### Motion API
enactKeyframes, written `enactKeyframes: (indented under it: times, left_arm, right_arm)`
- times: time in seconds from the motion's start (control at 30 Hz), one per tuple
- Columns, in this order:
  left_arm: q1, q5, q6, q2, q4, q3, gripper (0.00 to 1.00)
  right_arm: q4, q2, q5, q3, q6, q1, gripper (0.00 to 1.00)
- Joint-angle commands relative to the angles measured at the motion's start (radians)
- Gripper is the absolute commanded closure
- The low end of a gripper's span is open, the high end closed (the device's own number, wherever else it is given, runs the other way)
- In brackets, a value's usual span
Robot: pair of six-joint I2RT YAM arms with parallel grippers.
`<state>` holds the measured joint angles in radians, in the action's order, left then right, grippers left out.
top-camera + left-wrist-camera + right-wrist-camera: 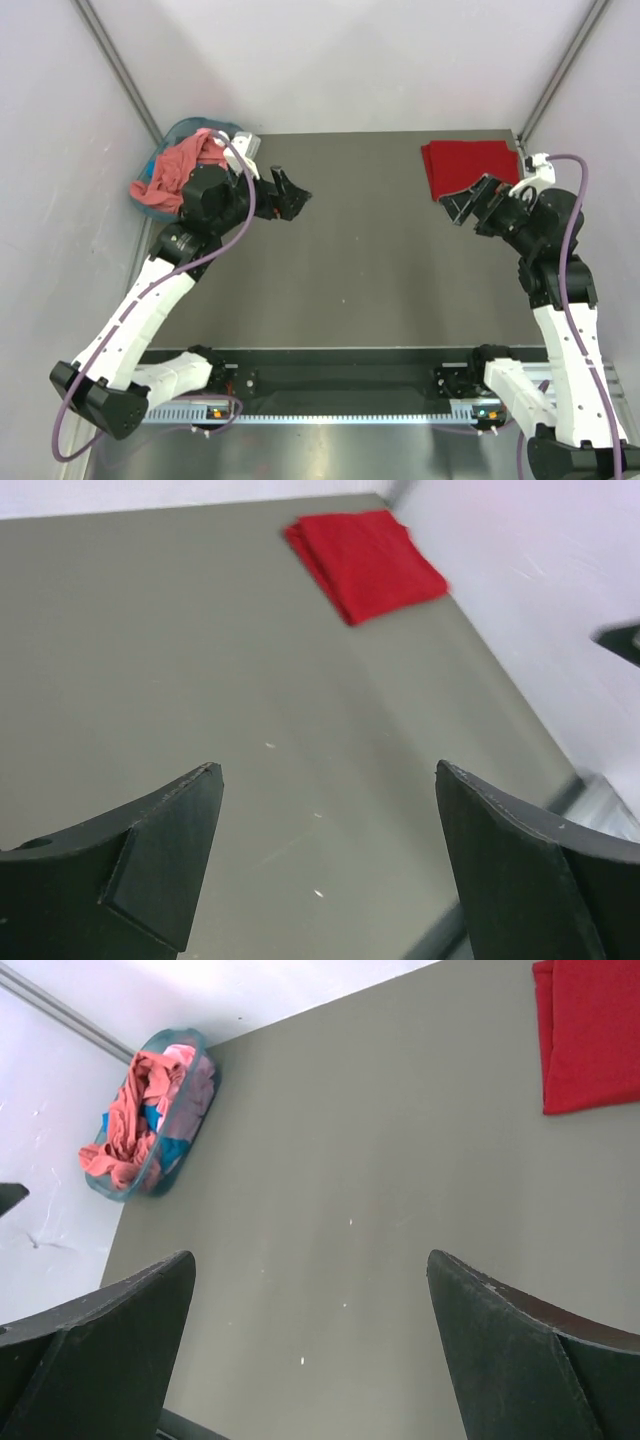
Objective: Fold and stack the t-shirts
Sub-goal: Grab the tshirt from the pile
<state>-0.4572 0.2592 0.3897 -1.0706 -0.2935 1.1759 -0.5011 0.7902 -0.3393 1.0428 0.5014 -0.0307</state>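
Left hand [296, 196]: We see its fingers spread wide with nothing between them. It hangs over the far-left part of the bench [380, 270], near the basket.

Right hand [462, 197]: This one is also wide open and empty. It hangs over the far-right part of the bench. In the overhead view its fingertips overlap the near-left corner of the dark red t-shirt, but they are well above the cloth.

Dark red t-shirt [468, 165]: It is folded into a neat rectangle and lies flat in the bench's far-right corner. It is right by the right hand and well apart from the left hand, with open bench between them.

Basket [175, 1155]: This translucent teal tub sits at the bench's far-left corner, against the wall. From overhead, the left arm covers part of it.

In the basket: We find a salmon-coral t-shirt [135, 1110] heaped on top, unfolded and bulging over the rim. A bright blue t-shirt [168, 1148] shows beneath it. A light pink t-shirt [195, 1085] is bunched against one side.

Other t-shirts and the hands: All three crumpled shirts lie just left of the left hand, and neither hand holds any of them.
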Motion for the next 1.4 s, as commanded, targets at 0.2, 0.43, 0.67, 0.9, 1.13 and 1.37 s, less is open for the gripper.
enactKeyframes:
  times: [0.2, 0.43, 0.67, 0.9, 1.13, 1.37]
  left_arm:
    - [0.200, -0.367, -0.036, -0.242, -0.150, 0.287, 0.11]
    - [0.529, -0.413, 0.003, -0.458, -0.108, 0.372, 0.14]
    - [0.631, -0.394, -0.067, -0.762, -0.055, 0.499, 0.19]
    - [0.664, -0.460, -0.095, -1.003, -0.168, 0.703, 0.25]
    - [0.686, -0.509, -0.124, -1.143, -0.259, 0.858, 0.76]
    - [0.692, -0.436, -0.134, -1.097, -0.325, 0.962, 1.00]
  right_arm:
    - [0.003, -0.046, 0.170, -0.024, -0.024, -0.031, 0.00]
    - [0.036, -0.034, 0.161, -0.009, 0.003, -0.121, 0.00]
    - [0.036, -0.017, 0.248, 0.019, -0.021, -0.186, 0.00]
    - [-0.005, -0.005, 0.375, 0.060, -0.075, -0.204, 0.00]
    - [-0.005, 0.007, 0.381, 0.063, -0.072, -0.204, 0.00]
    - [0.009, -0.020, 0.367, 0.063, -0.046, -0.204, 0.00]
